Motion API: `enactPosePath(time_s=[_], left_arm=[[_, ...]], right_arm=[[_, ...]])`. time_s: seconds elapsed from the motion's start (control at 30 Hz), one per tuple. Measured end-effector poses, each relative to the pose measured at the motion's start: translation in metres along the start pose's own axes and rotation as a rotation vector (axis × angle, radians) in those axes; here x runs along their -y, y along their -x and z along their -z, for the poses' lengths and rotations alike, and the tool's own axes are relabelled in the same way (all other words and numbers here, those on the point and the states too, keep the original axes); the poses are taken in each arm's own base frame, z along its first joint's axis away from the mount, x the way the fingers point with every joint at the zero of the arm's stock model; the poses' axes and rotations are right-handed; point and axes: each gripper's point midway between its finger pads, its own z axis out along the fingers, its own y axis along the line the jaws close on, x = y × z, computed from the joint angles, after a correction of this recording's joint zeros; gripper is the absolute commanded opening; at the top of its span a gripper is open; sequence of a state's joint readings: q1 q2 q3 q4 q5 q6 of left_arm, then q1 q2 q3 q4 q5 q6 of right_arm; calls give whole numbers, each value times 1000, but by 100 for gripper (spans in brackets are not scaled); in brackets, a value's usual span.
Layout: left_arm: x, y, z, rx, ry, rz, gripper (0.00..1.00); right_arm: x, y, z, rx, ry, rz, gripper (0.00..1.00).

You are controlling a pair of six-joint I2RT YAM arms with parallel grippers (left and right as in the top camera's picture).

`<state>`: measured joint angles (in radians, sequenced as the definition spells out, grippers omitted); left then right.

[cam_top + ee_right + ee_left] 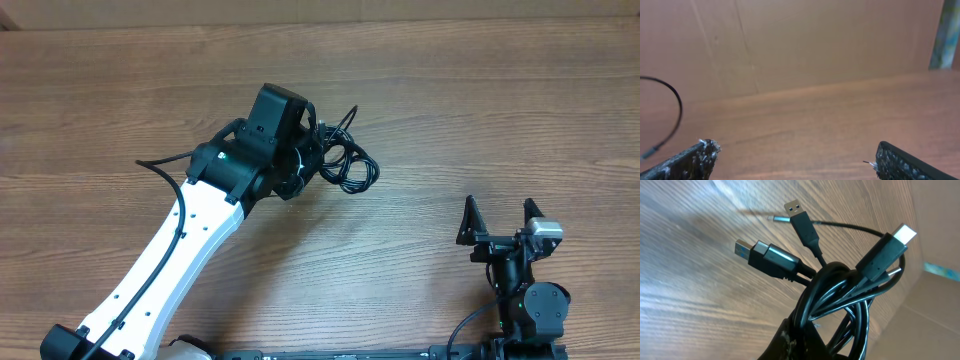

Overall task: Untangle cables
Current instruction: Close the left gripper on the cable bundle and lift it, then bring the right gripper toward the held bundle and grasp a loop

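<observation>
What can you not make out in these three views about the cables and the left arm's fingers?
- Left wrist: the cables cover the left fingers, so open or shut is unclear; the bottom edge cuts the loops off.
- Overhead: the left arm hides those fingers and part of the bundle.
- Right wrist: the left edge cuts off one cable; its tip is blurred.
</observation>
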<state>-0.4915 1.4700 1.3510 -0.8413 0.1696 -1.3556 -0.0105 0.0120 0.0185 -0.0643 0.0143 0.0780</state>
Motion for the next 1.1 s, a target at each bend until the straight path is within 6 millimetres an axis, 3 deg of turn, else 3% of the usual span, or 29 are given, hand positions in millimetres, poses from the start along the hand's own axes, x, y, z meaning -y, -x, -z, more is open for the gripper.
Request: enactPosePath(time_s=[0.13,0.53,0.77,0.93,1.1], left_arm=[[2,-10,0,-56,-11,15,4],[13,-23,2,-141,-59,23,4],[22,-22,3,-140,-93,53,4],[25,-30,4,-191,-98,173,4],[27,-39,6,-255,-89,302,4]], right_arm=[[-9,9,0,36,47,1,100],[-54,4,10,-28,315,-106,100],[-70,33,28,-94,370,-156,100],[-75,56,42,-97,380,-158,100],[-79,65,53,-139,386,-166,100]])
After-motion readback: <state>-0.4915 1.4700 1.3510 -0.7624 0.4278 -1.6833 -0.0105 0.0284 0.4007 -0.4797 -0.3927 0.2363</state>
